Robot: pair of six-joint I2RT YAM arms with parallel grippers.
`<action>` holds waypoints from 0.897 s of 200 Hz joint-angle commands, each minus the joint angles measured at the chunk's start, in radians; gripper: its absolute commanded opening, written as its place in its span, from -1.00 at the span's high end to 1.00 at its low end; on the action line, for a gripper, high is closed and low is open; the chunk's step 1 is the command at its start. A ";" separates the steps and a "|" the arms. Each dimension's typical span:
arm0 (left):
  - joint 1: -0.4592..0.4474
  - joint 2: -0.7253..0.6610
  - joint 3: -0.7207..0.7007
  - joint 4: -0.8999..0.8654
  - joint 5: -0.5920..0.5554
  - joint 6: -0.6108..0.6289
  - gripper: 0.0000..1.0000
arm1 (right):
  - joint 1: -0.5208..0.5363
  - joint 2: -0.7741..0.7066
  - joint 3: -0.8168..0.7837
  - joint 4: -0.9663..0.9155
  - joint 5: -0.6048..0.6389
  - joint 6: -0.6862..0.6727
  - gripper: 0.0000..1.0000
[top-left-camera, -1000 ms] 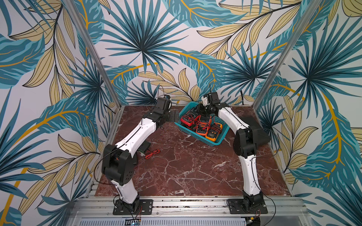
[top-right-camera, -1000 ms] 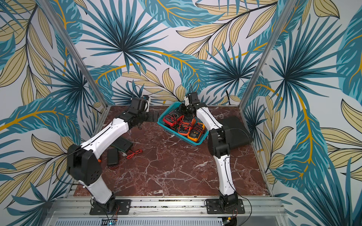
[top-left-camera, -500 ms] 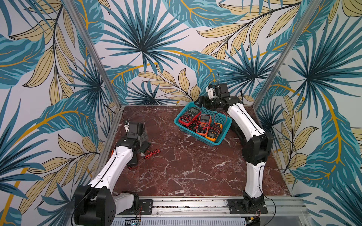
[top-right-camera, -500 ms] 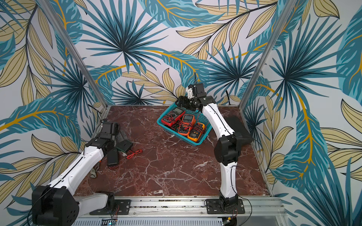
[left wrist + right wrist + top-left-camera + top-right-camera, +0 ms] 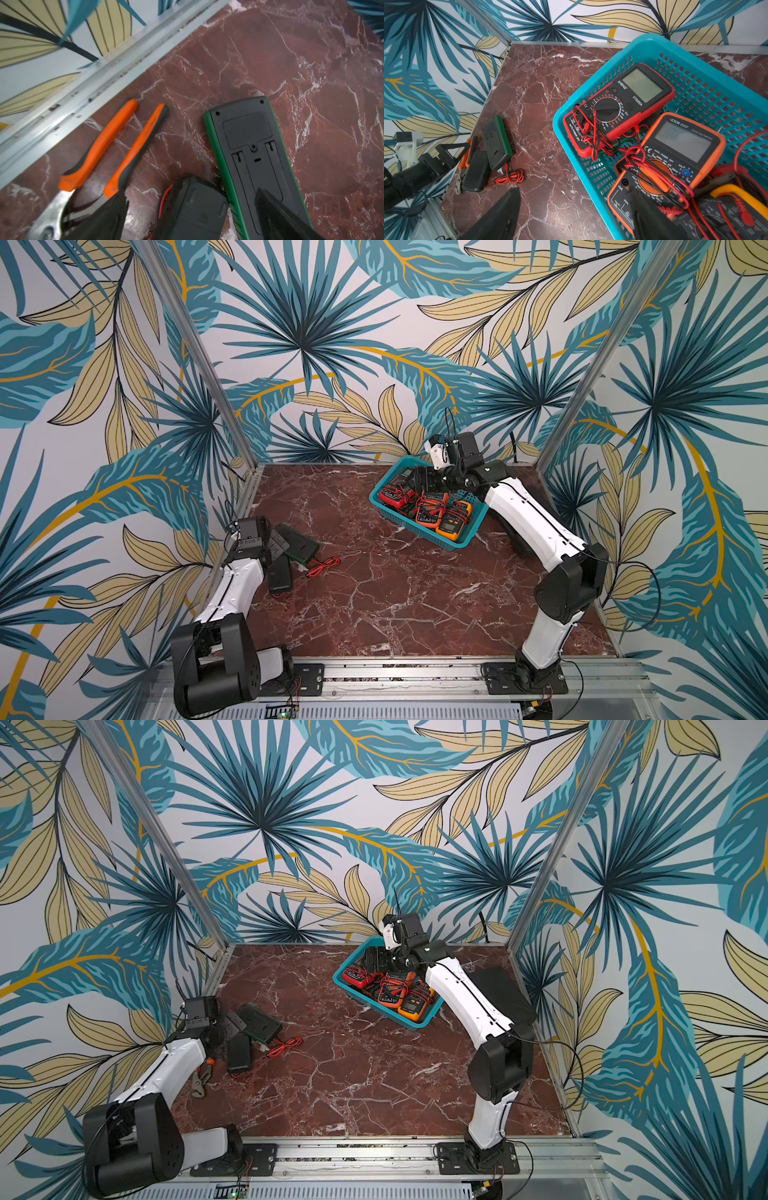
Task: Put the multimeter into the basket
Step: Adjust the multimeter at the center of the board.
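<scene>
The teal basket (image 5: 419,526) (image 5: 382,1009) (image 5: 595,203) stands at the back right and holds several multimeters, among them a red one (image 5: 623,106) and an orange one (image 5: 675,149). My right gripper (image 5: 424,480) (image 5: 575,220) hangs open over its near-left rim, holding nothing. One finger is over the orange meter and the other over the table. At the left, a green-edged multimeter (image 5: 300,547) (image 5: 249,155) lies face down beside a black multimeter (image 5: 279,578) (image 5: 193,207). My left gripper (image 5: 276,546) (image 5: 192,220) is open above them, with the black meter's end between its fingers.
Orange-handled pliers (image 5: 116,141) (image 5: 199,1081) lie next to the left wall rail. Coiled red leads (image 5: 324,566) (image 5: 509,177) trail from the meters on the table. A dark flat object (image 5: 498,990) lies behind the right arm.
My left arm swung from beside the basket back to the meters at the left. My right gripper opened and lifted a little out of the basket.
</scene>
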 commanded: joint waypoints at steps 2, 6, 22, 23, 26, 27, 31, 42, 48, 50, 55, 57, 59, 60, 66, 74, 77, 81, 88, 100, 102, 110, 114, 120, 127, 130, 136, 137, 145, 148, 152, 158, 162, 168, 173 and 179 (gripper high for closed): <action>0.005 0.048 0.007 0.058 0.123 -0.007 -1.00 | 0.031 -0.055 -0.033 -0.010 0.088 -0.044 -0.70; 0.004 0.054 0.002 0.071 0.137 -0.007 -1.00 | 0.037 -0.057 -0.035 -0.011 0.094 -0.046 -0.70; 0.000 0.066 -0.016 0.104 0.197 -0.010 -1.00 | 0.050 -0.068 -0.044 -0.016 0.123 -0.052 -0.70; -0.001 0.067 -0.017 0.119 0.199 -0.010 -1.00 | 0.050 -0.068 -0.044 -0.016 0.124 -0.052 -0.70; -0.002 0.068 -0.020 0.138 0.206 -0.011 -1.00 | 0.052 -0.070 -0.046 -0.017 0.126 -0.052 -0.70; -0.003 0.069 -0.020 0.141 0.208 -0.011 -1.00 | 0.053 -0.070 -0.047 -0.017 0.127 -0.052 -0.70; -0.007 0.071 -0.022 0.148 0.215 -0.012 -1.00 | 0.053 -0.072 -0.051 -0.017 0.131 -0.051 -0.70; -0.021 0.077 -0.022 0.159 0.230 -0.014 -1.00 | 0.060 -0.076 -0.053 -0.017 0.143 -0.048 -0.69; -0.034 0.081 -0.022 0.164 0.236 -0.014 -1.00 | 0.063 -0.078 -0.055 -0.016 0.148 -0.045 -0.69; -0.039 0.082 -0.021 0.167 0.238 -0.014 -1.00 | 0.063 -0.078 -0.055 -0.016 0.149 -0.046 -0.68; -0.052 0.085 -0.021 0.171 0.240 -0.016 -1.00 | 0.067 -0.079 -0.057 -0.017 0.153 -0.044 -0.68; -0.057 0.086 -0.021 0.174 0.241 -0.017 -1.00 | 0.068 -0.079 -0.057 -0.016 0.154 -0.045 -0.68; -0.063 0.087 -0.021 0.177 0.243 -0.016 -1.00 | 0.069 -0.080 -0.057 -0.017 0.154 -0.044 -0.68; -0.066 0.088 -0.021 0.179 0.244 -0.016 -1.00 | 0.070 -0.079 -0.057 -0.017 0.155 -0.045 -0.68; -0.081 0.093 -0.020 0.188 0.251 -0.019 -1.00 | 0.072 -0.078 -0.057 -0.015 0.157 -0.044 -0.67; -0.101 0.105 -0.018 0.199 0.259 -0.026 -1.00 | 0.079 -0.078 -0.058 -0.014 0.161 -0.042 -0.65; -0.109 0.110 -0.016 0.204 0.264 -0.029 -1.00 | 0.080 -0.077 -0.059 -0.013 0.162 -0.041 -0.65; -0.117 0.116 -0.016 0.215 0.271 -0.033 -1.00 | 0.081 -0.077 -0.060 -0.012 0.162 -0.042 -0.64; -0.129 0.127 -0.018 0.232 0.286 -0.043 -1.00 | 0.086 -0.074 -0.060 -0.012 0.162 -0.039 -0.63; -0.152 0.141 -0.019 0.260 0.304 -0.060 -1.00 | 0.093 -0.071 -0.063 -0.012 0.162 -0.038 -0.62; -0.157 0.143 -0.019 0.265 0.306 -0.062 -1.00 | 0.094 -0.070 -0.064 -0.012 0.162 -0.037 -0.62; -0.177 0.151 -0.018 0.279 0.313 -0.070 -1.00 | 0.099 -0.069 -0.067 -0.012 0.162 -0.035 -0.60; -0.187 0.155 -0.015 0.283 0.315 -0.074 -1.00 | 0.100 -0.069 -0.070 -0.012 0.162 -0.033 -0.60; -0.203 0.160 -0.011 0.291 0.318 -0.081 -1.00 | 0.104 -0.069 -0.075 -0.012 0.162 -0.031 -0.59; -0.221 0.164 -0.007 0.299 0.323 -0.088 -1.00 | 0.108 -0.070 -0.081 -0.012 0.164 -0.029 -0.59; -0.229 0.166 -0.005 0.301 0.328 -0.090 -1.00 | 0.110 -0.070 -0.083 -0.013 0.165 -0.027 -0.59; -0.244 0.168 0.000 0.305 0.332 -0.093 -1.00 | 0.113 -0.071 -0.087 -0.012 0.168 -0.027 -0.58; -0.246 0.168 0.000 0.304 0.332 -0.093 -1.00 | 0.115 -0.072 -0.088 -0.012 0.168 -0.027 -0.58; -0.264 0.168 0.007 0.297 0.338 -0.093 -1.00 | 0.118 -0.073 -0.095 -0.012 0.171 -0.023 -0.58; -0.269 0.168 0.010 0.292 0.340 -0.091 -1.00 | 0.119 -0.074 -0.097 -0.012 0.171 -0.021 -0.58; -0.275 0.166 0.015 0.281 0.340 -0.085 -1.00 | 0.119 -0.076 -0.101 -0.012 0.172 -0.020 -0.58; -0.280 0.160 0.019 0.260 0.339 -0.078 -1.00 | 0.119 -0.079 -0.106 -0.011 0.171 -0.017 -0.58; -0.280 0.153 0.019 0.244 0.336 -0.075 -1.00 | 0.121 -0.081 -0.110 -0.012 0.173 -0.015 -0.58; -0.280 0.137 0.017 0.217 0.322 -0.073 -1.00 | 0.122 -0.087 -0.117 -0.012 0.174 -0.011 -0.58; -0.280 0.118 0.011 0.190 0.298 -0.075 -1.00 | 0.121 -0.093 -0.125 -0.012 0.175 -0.009 -0.58; -0.279 0.089 0.002 0.157 0.264 -0.079 -1.00 | 0.123 -0.100 -0.132 -0.012 0.176 -0.009 -0.58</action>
